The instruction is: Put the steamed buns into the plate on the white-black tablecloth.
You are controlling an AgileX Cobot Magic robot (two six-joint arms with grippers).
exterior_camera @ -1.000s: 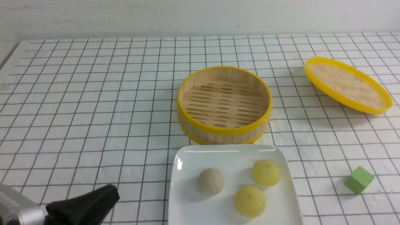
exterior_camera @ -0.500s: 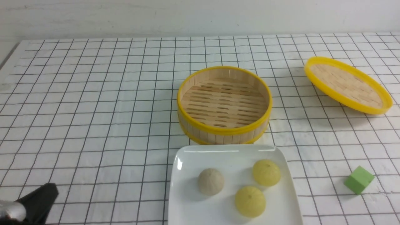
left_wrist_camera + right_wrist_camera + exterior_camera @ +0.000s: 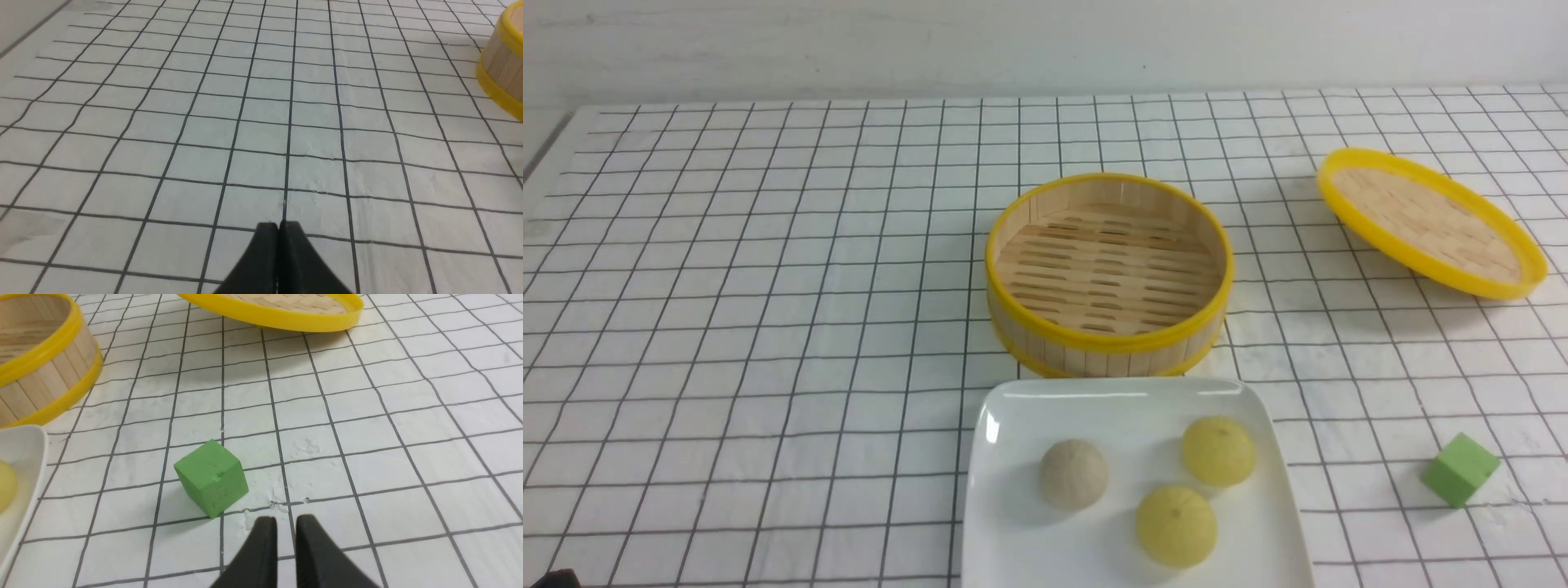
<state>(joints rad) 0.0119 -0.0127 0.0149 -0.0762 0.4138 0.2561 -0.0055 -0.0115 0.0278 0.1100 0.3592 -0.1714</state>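
Three steamed buns lie in the white square plate (image 3: 1013, 408) on the white-black tablecloth (image 3: 768, 286): a beige one (image 3: 1073, 474) and two pale yellow ones (image 3: 1218, 450) (image 3: 1176, 526). My left gripper (image 3: 279, 225) is shut and empty above bare cloth, well left of the plate. Only a dark sliver of it (image 3: 557, 580) shows at the front view's bottom left corner. My right gripper (image 3: 286, 519) hangs with a narrow gap between its fingertips and nothing in it. It is right of the plate's edge (image 3: 22, 457), where one yellow bun (image 3: 6, 486) peeks in.
An empty bamboo steamer basket (image 3: 1107, 343) stands just behind the plate. Its yellow-rimmed lid (image 3: 1429, 220) lies tilted at the far right. A green cube (image 3: 1460, 469) (image 3: 212, 477) sits right of the plate, close in front of my right gripper.
My left gripper has drawn back toward the lower left, almost out of the front view. The buns, plate and basket have not moved.
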